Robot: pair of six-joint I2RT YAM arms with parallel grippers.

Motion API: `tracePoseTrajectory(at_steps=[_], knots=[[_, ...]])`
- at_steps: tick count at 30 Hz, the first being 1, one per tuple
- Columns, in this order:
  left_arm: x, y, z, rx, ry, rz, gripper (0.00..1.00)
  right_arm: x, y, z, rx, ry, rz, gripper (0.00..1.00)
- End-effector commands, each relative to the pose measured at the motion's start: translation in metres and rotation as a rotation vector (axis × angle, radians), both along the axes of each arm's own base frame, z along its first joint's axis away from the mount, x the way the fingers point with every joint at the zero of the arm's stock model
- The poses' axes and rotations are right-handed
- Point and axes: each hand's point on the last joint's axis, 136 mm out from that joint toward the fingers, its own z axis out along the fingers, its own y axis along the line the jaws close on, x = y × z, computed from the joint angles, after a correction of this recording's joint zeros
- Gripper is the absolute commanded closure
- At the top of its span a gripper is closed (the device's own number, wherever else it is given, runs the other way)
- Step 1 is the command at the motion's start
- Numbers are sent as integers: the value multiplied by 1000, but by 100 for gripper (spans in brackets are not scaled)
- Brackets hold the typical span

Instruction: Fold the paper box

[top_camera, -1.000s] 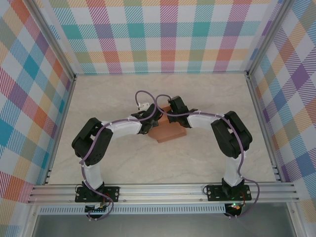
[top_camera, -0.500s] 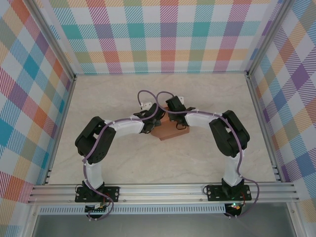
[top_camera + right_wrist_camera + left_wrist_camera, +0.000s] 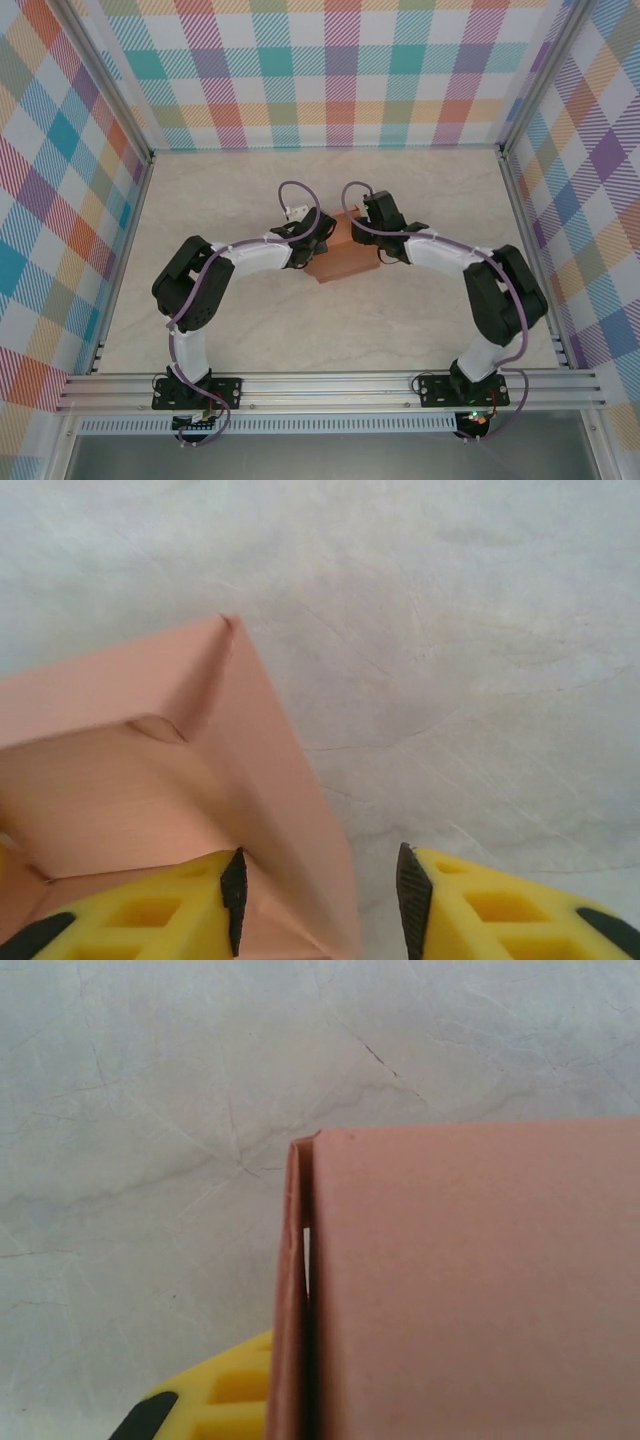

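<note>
The paper box (image 3: 340, 262), salmon-orange card, sits at the table's middle between both arms. My left gripper (image 3: 321, 243) is at its left end, shut on the box's thin side wall. In the left wrist view that wall (image 3: 292, 1290) stands edge-on beside one yellow finger (image 3: 215, 1400), and the box top (image 3: 470, 1280) hides the other finger. My right gripper (image 3: 320, 900) stands open at the box's right end (image 3: 374, 246). Its left finger (image 3: 150, 910) is over the box (image 3: 110, 780). The box's sloping side wall lies in the gap, and the right finger (image 3: 500, 910) is over bare table.
The marbled beige table (image 3: 250, 200) is fenced by aluminium rails (image 3: 130, 250) and plaid walls on three sides. Purple cables (image 3: 290, 190) loop above both wrists. Open surface lies behind and in front of the box.
My right gripper has opened off the box and its arm has swung out to the right. The box has shifted a little. My left gripper keeps its grip.
</note>
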Motion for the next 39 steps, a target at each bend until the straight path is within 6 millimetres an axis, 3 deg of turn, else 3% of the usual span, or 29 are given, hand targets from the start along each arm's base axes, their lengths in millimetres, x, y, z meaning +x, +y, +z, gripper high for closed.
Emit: tracePoseTrajectory(at_steps=[1,5,7,11,14,17,22,26,39], knots=[[6,4,8,21,-3,-9,100,-11,7,30,88,-73,139,45],[11,8,15,46,-22,-33,100,-25,5,43,96,-85,283,41],[12,14,18,56,-22,-44,100,-22,-11,49,44,-108,272,41],[12,19,18,26,0,-84,100,-13,-31,59,158,-111,296,41],[10,18,15,3,23,-106,100,-19,-17,52,202,-78,480,41],[8,16,11,-3,36,-115,100,-41,5,45,210,-150,755,41],[7,15,6,-12,49,-117,100,-23,4,27,157,-88,743,41],[8,14,6,-11,51,-116,100,-7,7,16,146,-4,717,48],[10,13,3,-19,54,-103,100,-4,35,-11,-10,84,732,66]])
